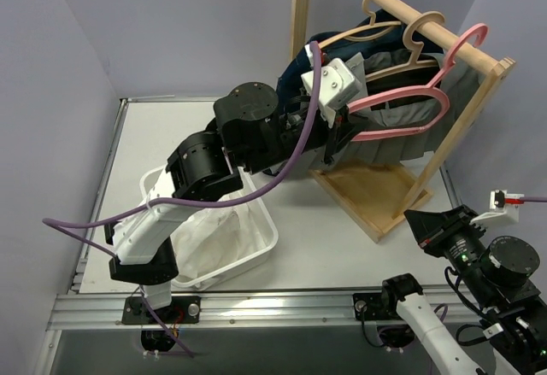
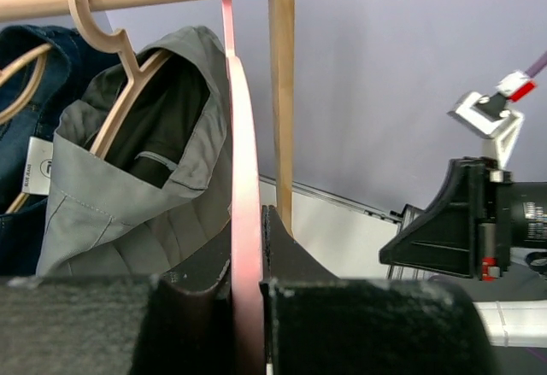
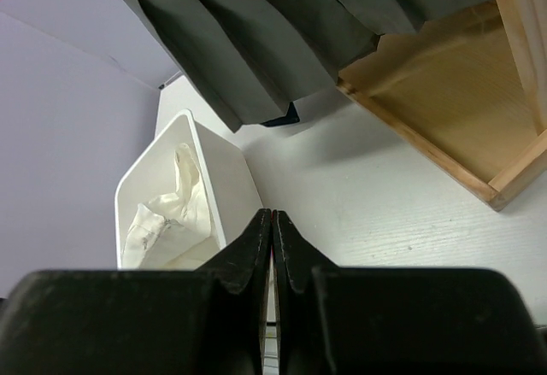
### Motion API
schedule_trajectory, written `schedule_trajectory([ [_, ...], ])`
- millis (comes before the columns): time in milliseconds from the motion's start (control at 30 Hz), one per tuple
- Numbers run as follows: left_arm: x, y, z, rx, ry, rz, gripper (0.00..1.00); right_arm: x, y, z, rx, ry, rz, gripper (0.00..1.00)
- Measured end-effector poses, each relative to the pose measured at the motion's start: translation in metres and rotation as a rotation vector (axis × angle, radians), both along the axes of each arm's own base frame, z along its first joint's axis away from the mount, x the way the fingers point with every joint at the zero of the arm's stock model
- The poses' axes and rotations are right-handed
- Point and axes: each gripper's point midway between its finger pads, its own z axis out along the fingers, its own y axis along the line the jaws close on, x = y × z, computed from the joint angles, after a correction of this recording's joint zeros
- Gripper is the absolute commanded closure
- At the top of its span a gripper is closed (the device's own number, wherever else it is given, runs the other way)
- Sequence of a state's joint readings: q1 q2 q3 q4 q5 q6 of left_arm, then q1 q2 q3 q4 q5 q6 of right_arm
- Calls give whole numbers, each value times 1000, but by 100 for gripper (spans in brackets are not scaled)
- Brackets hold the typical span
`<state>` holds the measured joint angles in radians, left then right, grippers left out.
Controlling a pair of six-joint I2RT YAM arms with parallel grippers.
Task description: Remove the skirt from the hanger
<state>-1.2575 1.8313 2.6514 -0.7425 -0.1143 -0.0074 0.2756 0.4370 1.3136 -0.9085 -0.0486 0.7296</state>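
A grey pleated skirt [image 1: 466,93] hangs from the wooden rod [image 1: 402,8] of the rack. In the left wrist view the skirt's [image 2: 128,208] waistband drapes over a wooden hanger [image 2: 115,46]. A pink hanger [image 1: 410,102] hooks onto the same rod just in front of it. My left gripper [image 1: 342,131] is shut on the pink hanger's [image 2: 244,161] left end, which stands edge-on between the jaws of that gripper [image 2: 248,225]. My right gripper [image 1: 414,219] hovers at the near right, shut and empty. Ahead of that gripper [image 3: 272,214], higher up, hangs the skirt's hem [image 3: 273,42].
A navy garment [image 1: 299,67] hangs on another wooden hanger to the left of the skirt. The rack's wooden base [image 1: 376,191] lies on the table. A white bin [image 1: 272,240] with white cloth [image 3: 171,213] stands under the left arm. Purple walls enclose the space.
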Motion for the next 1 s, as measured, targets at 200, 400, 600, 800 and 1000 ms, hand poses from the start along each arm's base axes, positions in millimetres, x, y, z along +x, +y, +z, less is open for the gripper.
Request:
schedule_trajectory([
  [200,23,-18,-19,10,53,-32,98,-2,-2,0,-2,1,-8,100],
  [400,33,-34,-25,-12,87,-74,98,-3,-2,-3,-5,14,-9,100],
  [600,36,-47,-47,21,136,-88,62,-3,-4,-5,-10,21,-16,100],
  [800,38,-50,-77,96,172,-80,6,2,-3,-19,-22,57,-18,100],
  [1000,54,-18,-91,172,120,43,6,6,-2,-30,-29,84,-17,100],
])
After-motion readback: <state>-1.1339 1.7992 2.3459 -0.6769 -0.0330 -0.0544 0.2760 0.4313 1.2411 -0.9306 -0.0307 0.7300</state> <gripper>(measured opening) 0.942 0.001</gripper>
